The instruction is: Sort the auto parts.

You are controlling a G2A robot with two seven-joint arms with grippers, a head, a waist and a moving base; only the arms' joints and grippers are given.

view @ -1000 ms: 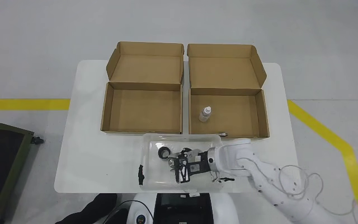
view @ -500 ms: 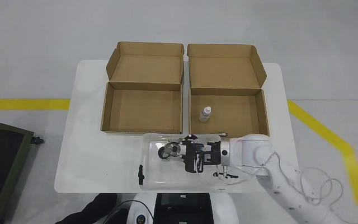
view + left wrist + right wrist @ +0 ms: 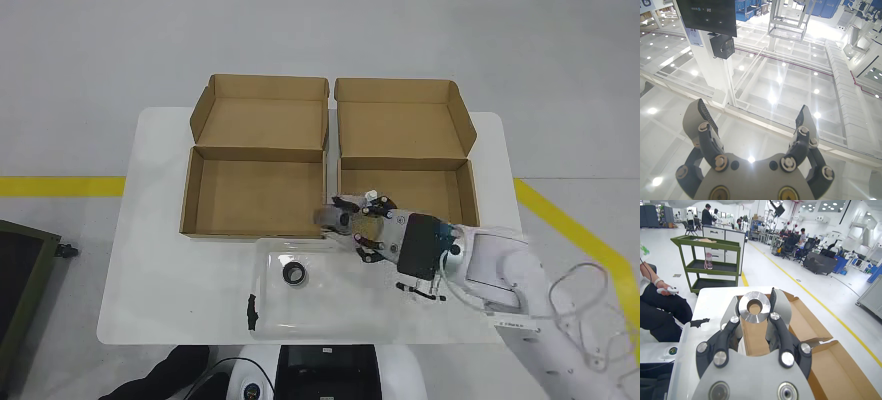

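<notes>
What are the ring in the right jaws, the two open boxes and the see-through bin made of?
Ring: metal, perhaps steel or aluminium; bright, reflective machined face. Boxes: brown cardboard, matte, with folded flaps. Bin: clear plastic, probably; the white table shows through it.

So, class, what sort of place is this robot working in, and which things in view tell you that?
Probably a robotics lab or an open workshop hall. The clues are the yellow floor line marking a lane, the green trolley parked on the floor, and the office chairs clustered at workstations in the background.
</notes>
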